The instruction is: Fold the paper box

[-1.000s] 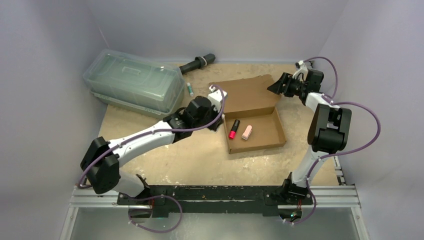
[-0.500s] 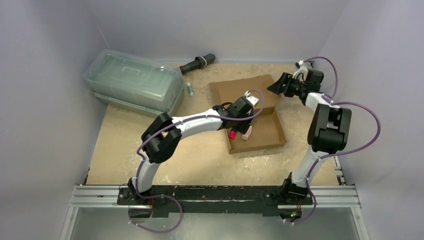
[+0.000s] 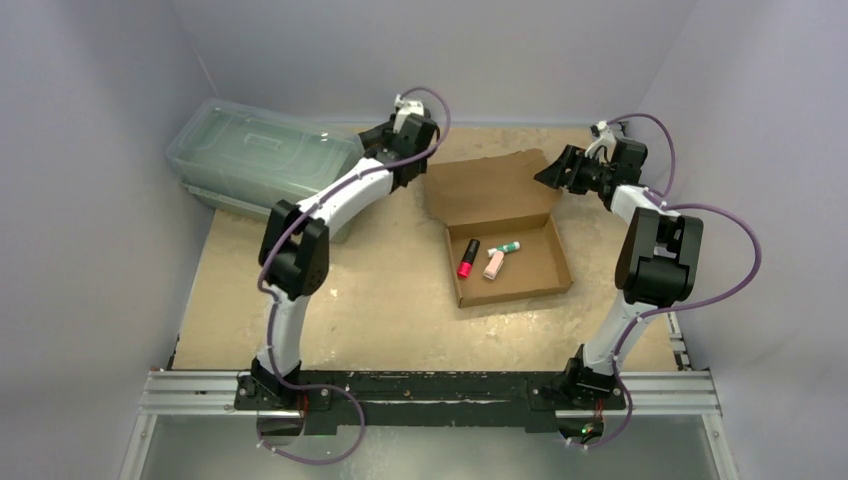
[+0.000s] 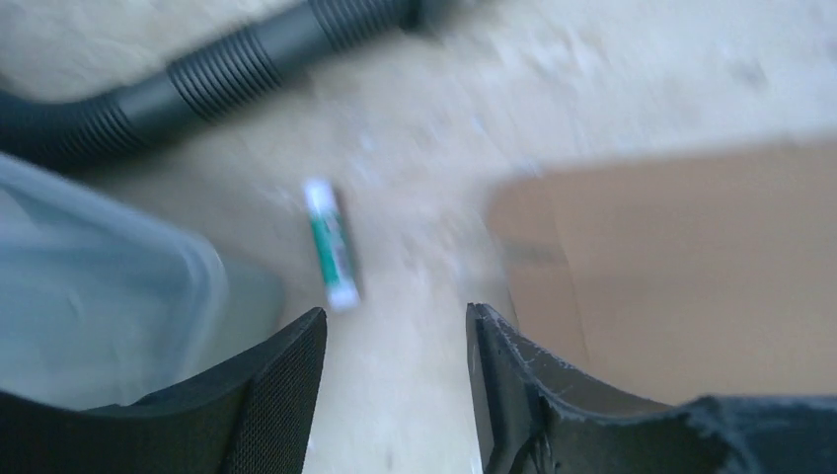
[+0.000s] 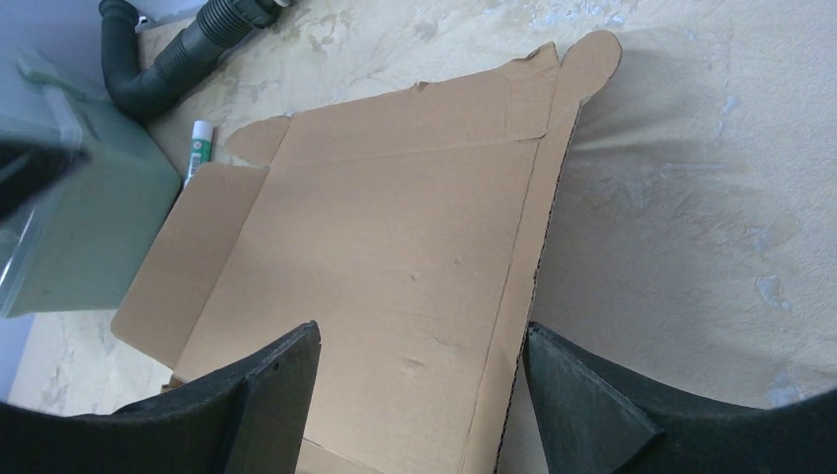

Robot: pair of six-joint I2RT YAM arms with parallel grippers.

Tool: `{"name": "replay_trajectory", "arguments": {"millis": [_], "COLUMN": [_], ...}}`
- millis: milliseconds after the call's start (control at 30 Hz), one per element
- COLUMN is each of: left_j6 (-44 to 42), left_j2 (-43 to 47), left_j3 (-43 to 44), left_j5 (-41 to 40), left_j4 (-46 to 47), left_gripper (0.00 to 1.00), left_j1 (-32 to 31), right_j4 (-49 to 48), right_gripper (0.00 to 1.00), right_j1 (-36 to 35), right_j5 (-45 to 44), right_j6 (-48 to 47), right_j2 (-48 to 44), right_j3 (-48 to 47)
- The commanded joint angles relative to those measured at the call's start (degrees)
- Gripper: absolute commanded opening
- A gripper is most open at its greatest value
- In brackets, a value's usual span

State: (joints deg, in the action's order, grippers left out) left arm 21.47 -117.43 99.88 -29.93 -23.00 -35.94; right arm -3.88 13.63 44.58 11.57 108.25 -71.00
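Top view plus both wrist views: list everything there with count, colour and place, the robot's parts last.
box: 1, brown, table centre, lid open
red tube: 1, red and black, in box
pink tube: 1, pink, in box
boxed tube: 1, green and white, in box
loose tube: 1, green and white, on table by container
container: 1, clear greenish, far left
hose: 1, black, far edge
table: 1, tan
left gripper: 1, black, open, near loose tube
right gripper: 1, black, open, over box lid
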Motion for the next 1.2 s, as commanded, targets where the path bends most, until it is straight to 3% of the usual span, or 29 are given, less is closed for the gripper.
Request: {"name": "replay_trajectory", "arguments": {"millis": [0,267,433,667,833,967,1033,1167], "left_j6": [3.8,6.5,7.1,8.9,15.4,17.0,16.6,12.0], "left_j2": [-13.1,-24.3,-27.0,-30.1,-29.3,-24.8,-21.9,-13.1], "left_j3": [16.5,29.8,30.6,31.8,26.8,18.8,15.5,6.0], "left_j5": [-8.2,-5.4,-7.7,-8.2,1.1,8.5,12.0,15.2], "left_j4": [-10.0,-11.7,-11.0,-12.0,-12.9,-8.1,-5.9,0.3], "left_gripper": [0.48,0.47,0.55,0.55,0.37,0.05,0.00,0.00], "left_j1": [2.9,8.2,9.5,11.5,13.9,14.5,14.4,12.9], "right_j4": [-1.1,-1.1,-1.2,-1.1,-1.2,-1.2,-1.1,-1.0], "right_gripper": [0.78,0.78,0.78,0.78,0.78,0.78,0.78,0.79], "right_j1": [0.0,0.0,0.0,0.0,0.0,0.0,0.0,0.0], "right_j5": [1.3,1.5,1.7,1.7,1.7,1.7,1.7,1.8], "right_j6": [0.4,0.4,0.6,0.5,0.4,0.3,0.3,0.2], "right_j2": [-2.2,-2.3,-2.1,-2.2,-2.3,-2.3,-2.3,-2.5], "right_j3": [-0.2,-0.2,-0.3,-0.2,-0.2,-0.2,-0.2,-0.2]}}
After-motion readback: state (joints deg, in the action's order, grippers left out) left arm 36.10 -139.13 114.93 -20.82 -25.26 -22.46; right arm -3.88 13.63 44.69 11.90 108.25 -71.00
